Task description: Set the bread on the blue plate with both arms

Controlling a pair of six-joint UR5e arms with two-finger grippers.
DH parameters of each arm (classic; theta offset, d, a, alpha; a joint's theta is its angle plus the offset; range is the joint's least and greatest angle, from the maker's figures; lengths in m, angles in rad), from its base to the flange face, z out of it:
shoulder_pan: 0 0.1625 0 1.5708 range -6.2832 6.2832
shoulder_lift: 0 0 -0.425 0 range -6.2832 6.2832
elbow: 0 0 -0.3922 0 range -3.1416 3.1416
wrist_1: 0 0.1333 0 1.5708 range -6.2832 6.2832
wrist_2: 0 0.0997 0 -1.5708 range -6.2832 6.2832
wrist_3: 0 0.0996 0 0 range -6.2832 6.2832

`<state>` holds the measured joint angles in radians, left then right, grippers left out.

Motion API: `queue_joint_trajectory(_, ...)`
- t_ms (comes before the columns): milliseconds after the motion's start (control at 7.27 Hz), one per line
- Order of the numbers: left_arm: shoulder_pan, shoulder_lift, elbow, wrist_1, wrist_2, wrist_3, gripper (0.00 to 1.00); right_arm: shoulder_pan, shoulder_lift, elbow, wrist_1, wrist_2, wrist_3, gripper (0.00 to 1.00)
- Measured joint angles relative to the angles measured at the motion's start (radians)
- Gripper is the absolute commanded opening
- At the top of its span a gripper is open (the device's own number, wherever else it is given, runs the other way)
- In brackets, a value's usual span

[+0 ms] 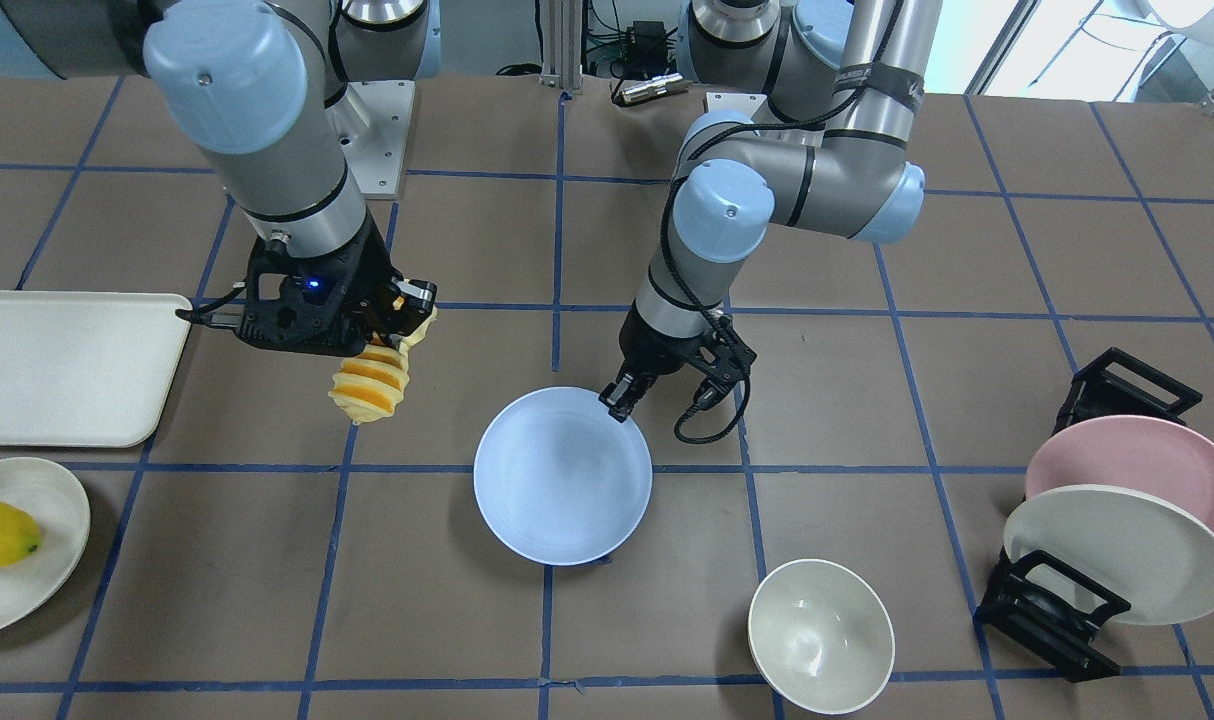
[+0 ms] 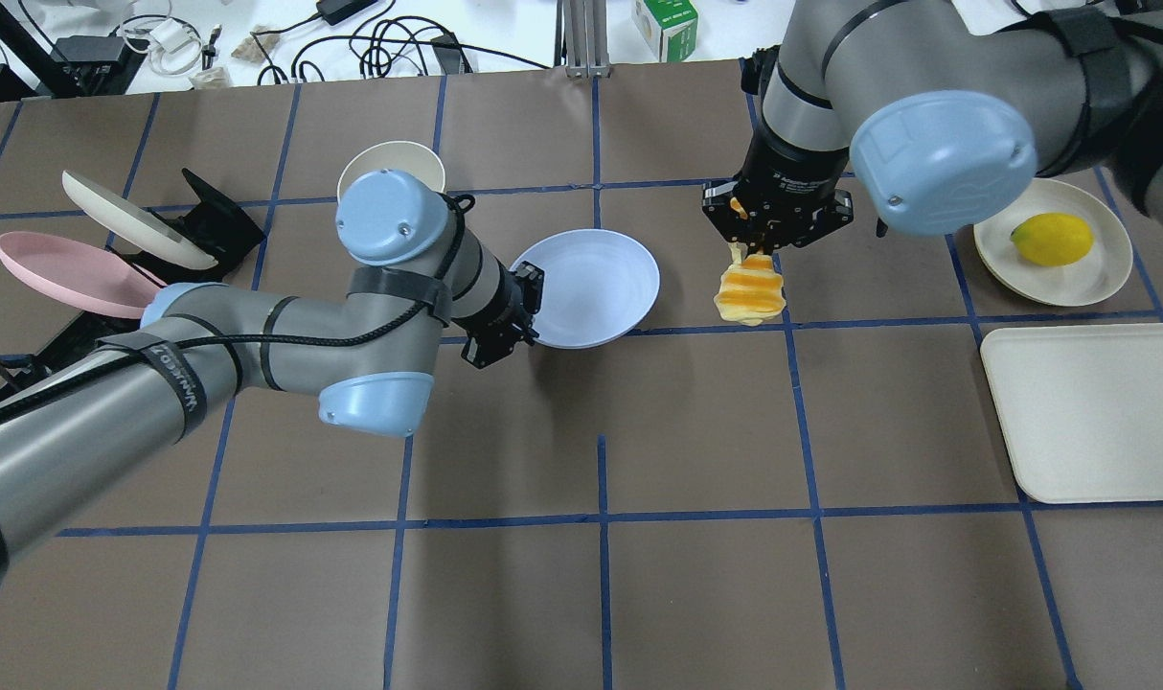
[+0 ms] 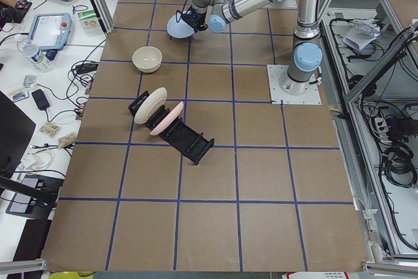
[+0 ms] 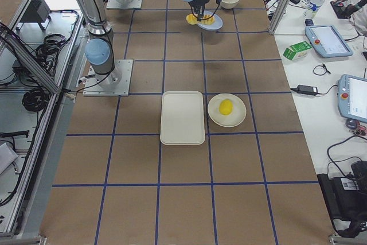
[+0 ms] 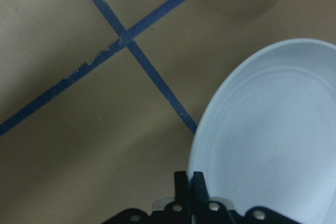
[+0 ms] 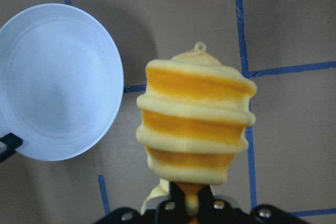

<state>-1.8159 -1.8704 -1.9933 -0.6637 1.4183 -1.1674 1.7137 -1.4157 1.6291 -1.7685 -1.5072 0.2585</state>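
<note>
Left gripper: fingers pressed together on the rim of the blue plate, edge nipped between them, barely a gap. The plate hangs from that one edge and appears tilted over the table, hollow side up. Right gripper: fingers pinched around the middle of the bread. The loaf hangs downward from the jaws, clear of the table, ridged orange bands facing the wrist camera. The bread sits beside the plate on the robot's right, apart from it, not over it. Further right, a lemon on a cream plate, next to a tray. Far left, a white bowl and a black rack holding two plates.
</note>
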Motion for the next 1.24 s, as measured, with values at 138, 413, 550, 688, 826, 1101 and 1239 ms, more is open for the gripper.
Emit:
queue_joint_trajectory(138,-0.035,-0.019,-0.005,0.017,0.024,-0.018,0.66,0.027,0.017,0.000,-0.026,0.000,0.028,0.00)
queue_joint_trajectory(413,-0.053,-0.036,-0.006,0.021,0.040,-0.019,1.00,0.069,0.058,-0.001,-0.082,0.000,0.048,0.00)
queue_joint_trajectory(550,-0.034,-0.028,0.000,0.017,0.040,0.007,1.00,0.081,0.086,-0.002,-0.116,0.001,0.051,0.00)
queue_joint_trajectory(688,0.009,-0.010,0.009,-0.002,0.037,0.064,1.00,0.086,0.120,-0.002,-0.163,0.008,0.057,0.00)
queue_joint_trajectory(826,0.070,0.022,0.030,-0.071,0.031,0.149,1.00,0.089,0.157,-0.003,-0.207,0.027,0.061,0.00)
queue_joint_trajectory(1101,0.153,0.100,0.175,-0.387,0.033,0.316,1.00,0.111,0.240,-0.003,-0.321,0.077,0.044,0.00)
queue_joint_trajectory(1239,0.164,0.130,0.262,-0.546,0.039,0.406,1.00,0.140,0.281,-0.002,-0.375,0.087,0.042,0.00)
